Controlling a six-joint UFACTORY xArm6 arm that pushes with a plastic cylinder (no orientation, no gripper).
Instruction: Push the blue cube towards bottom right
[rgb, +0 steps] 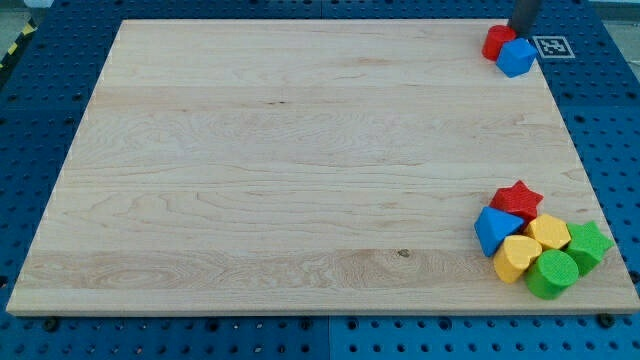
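The blue cube (517, 57) sits at the top right corner of the wooden board (300, 160), touching a red block (497, 41) on its upper left. My rod comes down from the view's top edge, and my tip (520, 33) sits just above the blue cube and to the right of the red block, close to both. Whether it touches them cannot be made out.
A cluster lies at the bottom right corner: a red star (518, 199), a blue wedge-like block (495, 230), a yellow hexagon (548, 231), a yellow heart (517, 258), a green star (588, 245) and a green cylinder (551, 274). A marker tag (552, 46) lies right of the blue cube.
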